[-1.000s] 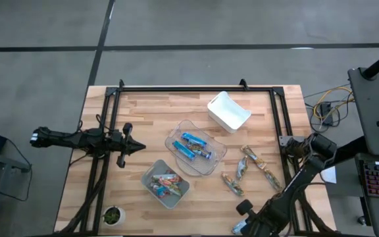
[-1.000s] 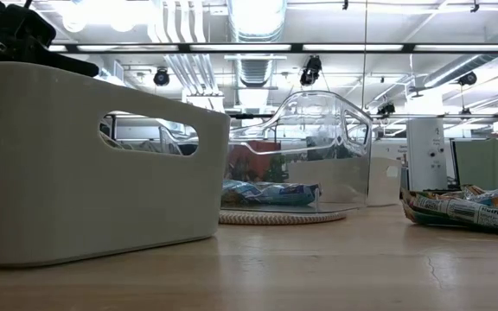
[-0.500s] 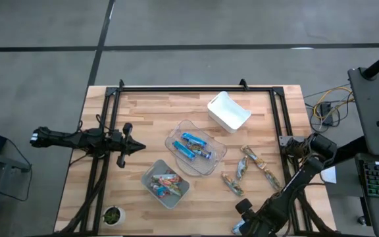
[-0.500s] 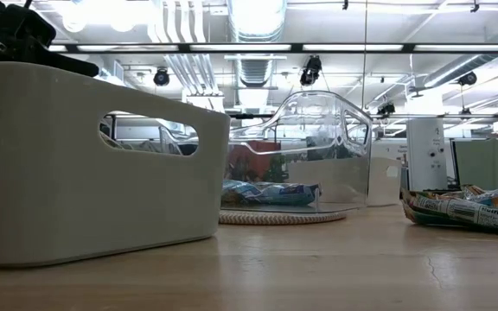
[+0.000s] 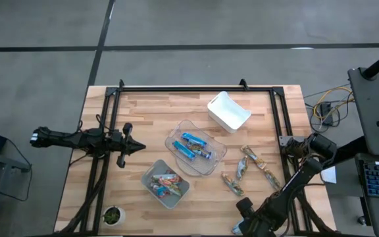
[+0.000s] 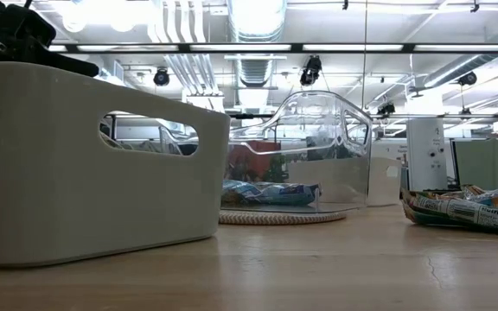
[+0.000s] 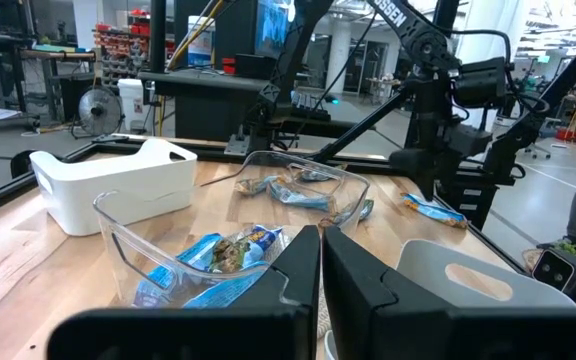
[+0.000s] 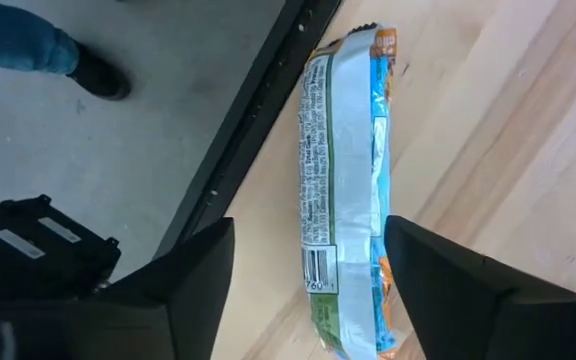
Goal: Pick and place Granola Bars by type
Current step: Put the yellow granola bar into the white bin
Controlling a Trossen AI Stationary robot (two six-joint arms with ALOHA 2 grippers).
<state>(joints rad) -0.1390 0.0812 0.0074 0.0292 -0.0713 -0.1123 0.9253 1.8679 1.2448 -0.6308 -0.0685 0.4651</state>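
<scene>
Your left arm lies stretched low across the table's left side, reaching toward the middle, and its left gripper (image 5: 135, 147) points at the bins with the two fingers (image 7: 298, 262) pressed together, clenched on nothing. Past those fingers you can see the clear bin (image 5: 197, 147) in the middle of the table, holding the blue-wrapped bars (image 5: 193, 146). The grey bin (image 5: 166, 184) sits just near-left of it and holds the red and orange bars (image 5: 164, 184), while the white bin (image 5: 229, 111) stands farther back, right of centre. Your right arm folds back along the table's right rail, elbow at the right edge and forearm running down to the near edge, so the right gripper (image 8: 303, 265) hangs at the near-right corner. Its fingers are spread wide, released, one on each side of a granola bar (image 8: 346, 190) that lies flat on the wood close to the black edge rail, its back seam and barcode facing up; neither finger is seen pressing it. Four greenish-brown bars (image 5: 250, 168) lie loose on the table right of the clear bin. Beyond the edge rail, a person's shoe and trouser leg (image 8: 38, 50) show on the floor.
</scene>
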